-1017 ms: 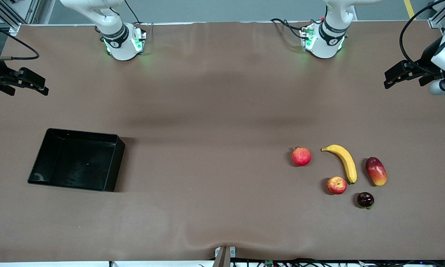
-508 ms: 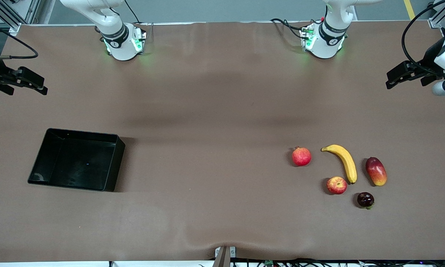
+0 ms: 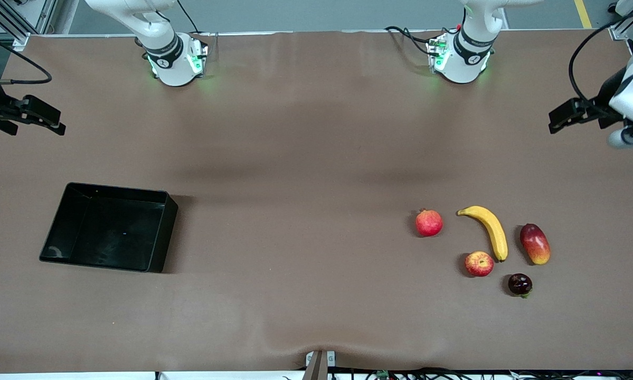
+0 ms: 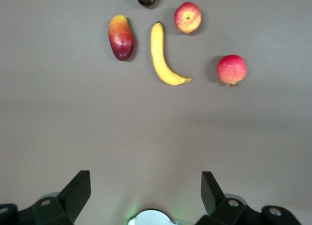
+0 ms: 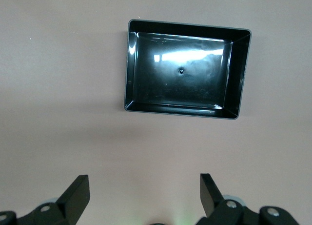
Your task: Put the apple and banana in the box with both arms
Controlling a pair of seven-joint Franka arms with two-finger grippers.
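Note:
The apple [image 3: 479, 263], red with yellow patches, and the curved yellow banana [image 3: 491, 230] lie side by side on the table toward the left arm's end. The empty black box [image 3: 110, 229] sits toward the right arm's end. My left gripper [image 3: 558, 113] is open and empty in the air at the table's edge at the left arm's end. Its wrist view shows the apple [image 4: 187, 17] and banana [image 4: 161, 54] ahead of its open jaws [image 4: 146, 186]. My right gripper [image 3: 57, 122] is open and empty over the table's edge at the right arm's end. Its wrist view shows the box [image 5: 180, 69] ahead of its jaws [image 5: 145, 186].
A redder round fruit with a crown tip [image 3: 428, 222] lies beside the banana. An oblong red-yellow mango [image 3: 535, 243] lies on the banana's outer side. A small dark purple fruit [image 3: 519, 284] lies nearer to the front camera than the apple. Both arm bases [image 3: 176, 58] stand along the table's back edge.
My left gripper has shifted slightly away from the bases' edge of the table. The fruits and the box have not moved.

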